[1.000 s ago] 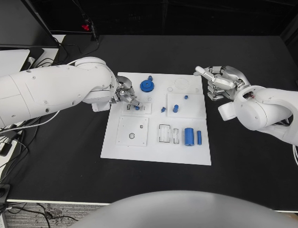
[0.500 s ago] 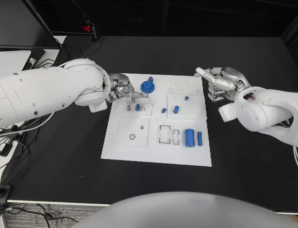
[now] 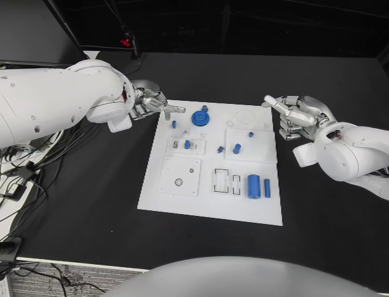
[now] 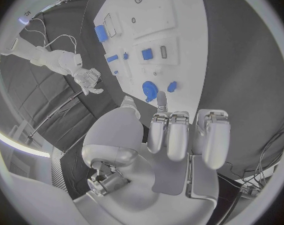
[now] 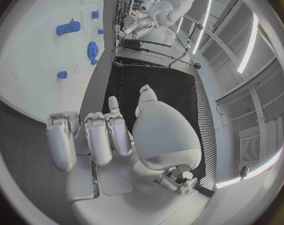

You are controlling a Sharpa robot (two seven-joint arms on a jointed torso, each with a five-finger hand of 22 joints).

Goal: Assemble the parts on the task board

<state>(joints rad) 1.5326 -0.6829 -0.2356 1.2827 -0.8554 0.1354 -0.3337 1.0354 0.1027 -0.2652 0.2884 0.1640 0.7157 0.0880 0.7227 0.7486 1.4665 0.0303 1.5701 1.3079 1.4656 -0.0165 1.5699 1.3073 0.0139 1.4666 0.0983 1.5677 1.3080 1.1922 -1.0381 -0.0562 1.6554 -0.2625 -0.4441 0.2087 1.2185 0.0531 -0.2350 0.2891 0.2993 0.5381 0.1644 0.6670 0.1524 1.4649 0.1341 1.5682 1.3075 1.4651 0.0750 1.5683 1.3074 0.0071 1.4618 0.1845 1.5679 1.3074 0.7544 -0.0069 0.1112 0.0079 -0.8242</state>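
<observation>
1. The black surface (image 3: 87, 204) carries the white task board (image 3: 210, 204) at its middle, seen from the head view.
2. The left arm (image 3: 43, 111) comes in from the left, and the right arm (image 3: 364, 158) from the right.
3. The task board holds several raised white plates with slots and holes; blue parts stand in or lie on them.
4. The left hand (image 3: 152, 102) hovers just beside the board's far left corner. Its fingers (image 4: 179, 135) are apart and hold nothing (the left wrist view shows them side by side, most of them curled over, with the thumb off to one side).
5. The right hand (image 3: 297, 114) sits just off the board's far right edge. Its fingers (image 5: 94, 135) are loosely curled with gaps between them and hold nothing.
6. A blue round part (image 3: 200, 119) stands near the board's far edge, close to the left hand's fingertips but apart from them.
7. A blue cylinder (image 3: 254, 185) lies near the board's right side, with a thinner blue bar (image 3: 267, 188) just beside it.
8. Smaller blue pieces (image 3: 236, 148) stand in the middle plates.
</observation>
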